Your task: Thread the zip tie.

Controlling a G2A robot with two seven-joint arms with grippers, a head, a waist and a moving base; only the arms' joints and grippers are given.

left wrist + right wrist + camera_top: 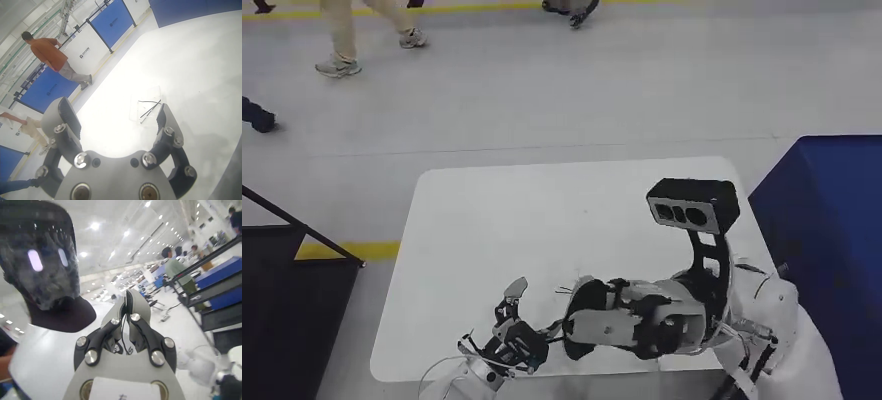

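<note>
From above, you have one white table (542, 230) and two arms low over its near edge, with your left gripper (494, 320) just beside the other arm.

In the left wrist view its two fingers (68, 117) are spread wide with nothing between them. Just ahead of one fingertip, one clear sleeve (151, 92) lies on the table, with what look like three loose zip ties (149, 112), thin and black, on it.

In the right wrist view your right gripper (126, 306) points up into the room. Its fingers are pressed together, pinching one zip tie (122, 330) that trails back toward the wrist.
</note>
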